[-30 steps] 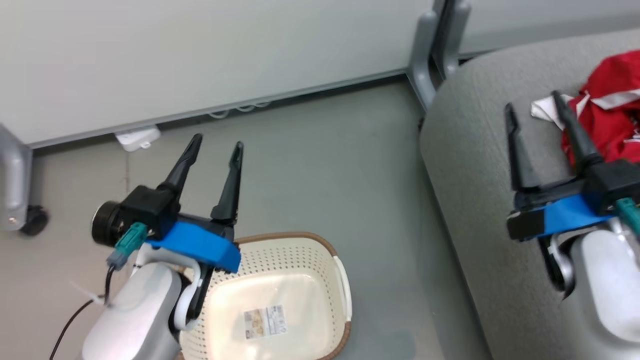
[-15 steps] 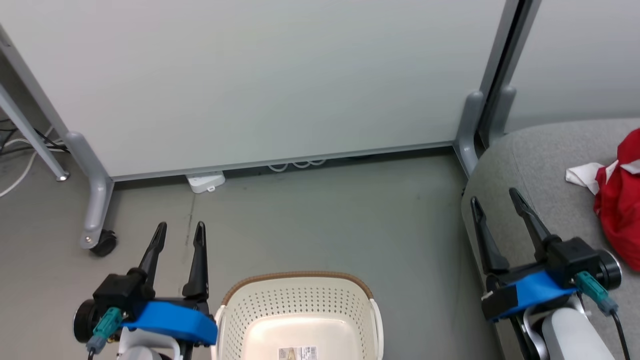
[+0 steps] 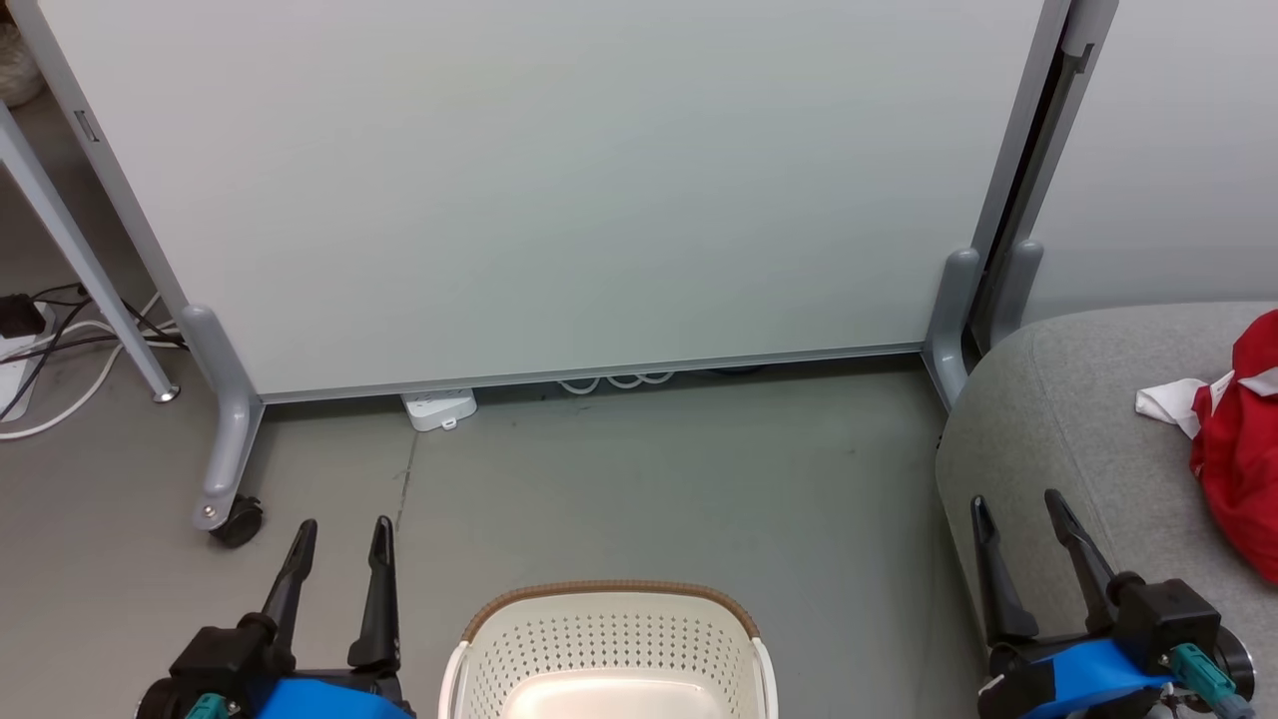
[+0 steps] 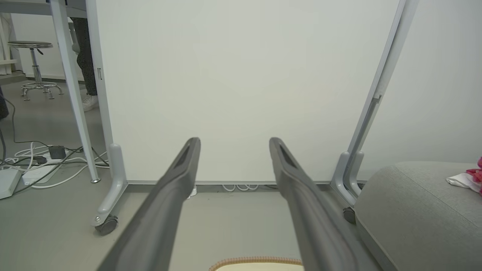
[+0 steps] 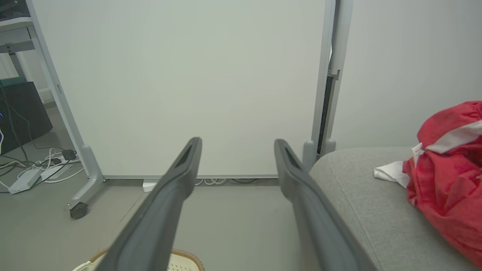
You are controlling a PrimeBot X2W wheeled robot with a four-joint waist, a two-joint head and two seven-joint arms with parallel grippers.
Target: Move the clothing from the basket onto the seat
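**Head view:** Both arms are low at the bottom edge, fingers pointing up towards a pale partition panel (image 3: 559,190). The left gripper (image 3: 344,524) and the right gripper (image 3: 1015,499) both stand wide apart with nothing between their fingers. The basket (image 3: 609,589) sits on the grey floor between them. The right gripper overlaps the left edge of the seat (image 3: 1058,419). The clothing (image 3: 1238,439), red with a white part, lies on the seat at the far right, well apart from the basket. A white power strip (image 3: 439,409) and looped cables lie under the panel, whose caster (image 3: 238,521) is near the left gripper.

**Left wrist view:** The left gripper (image 4: 234,141) is spread and empty, level with the floor. The basket's brown rim (image 4: 256,260) shows at the bottom. A stool (image 4: 35,64) and a person's leg and shoe (image 4: 89,101) are behind the panel.

**Right wrist view:** The right gripper (image 5: 238,141) is spread, gripping nothing. The red clothing is heaped on the seat to its right.
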